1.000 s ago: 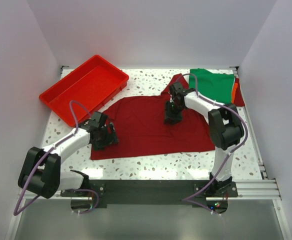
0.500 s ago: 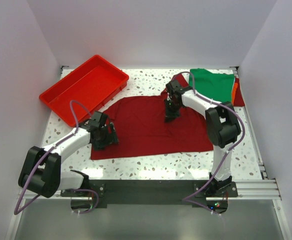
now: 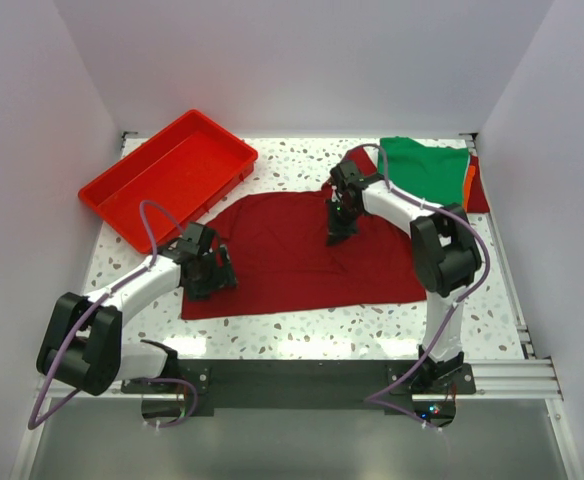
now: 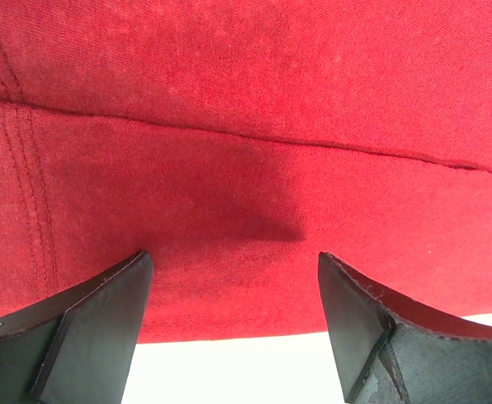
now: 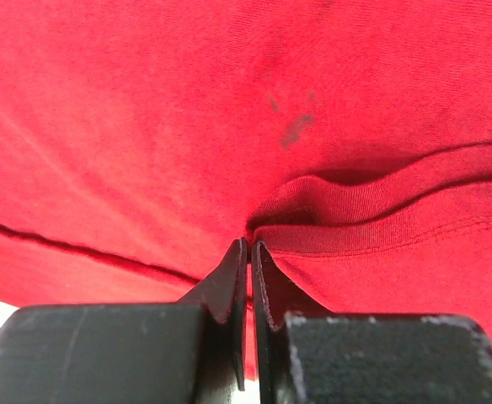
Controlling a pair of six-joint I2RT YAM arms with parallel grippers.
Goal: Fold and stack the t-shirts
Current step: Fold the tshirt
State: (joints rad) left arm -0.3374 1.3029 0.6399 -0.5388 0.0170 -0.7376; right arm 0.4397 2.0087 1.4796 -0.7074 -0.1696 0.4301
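Note:
A dark red t-shirt [image 3: 292,262] lies spread across the middle of the table. My right gripper [image 3: 338,230] sits at its upper right part, shut on a pinched fold of the cloth [image 5: 187,109] beside a ribbed hem band [image 5: 398,223]; the right gripper [image 5: 250,244] shows its jaws pressed together. My left gripper [image 3: 212,272] rests over the shirt's left edge, and in its wrist view the left gripper [image 4: 233,257] is open, the red cloth [image 4: 271,126] lying between and beyond its fingers, nothing gripped. A folded green t-shirt [image 3: 427,165] lies at the back right, over orange [image 3: 469,180] and red [image 3: 479,197] edges.
A bright red plastic tray [image 3: 122,180] stands at the back left, tilted diagonally. White walls close in the table on three sides. Speckled tabletop [image 3: 302,325] shows in front of the shirt, and white table [image 4: 229,370] under my left fingers.
My right gripper has closed on the dark red cloth and shifted slightly to the left. The left arm has not moved.

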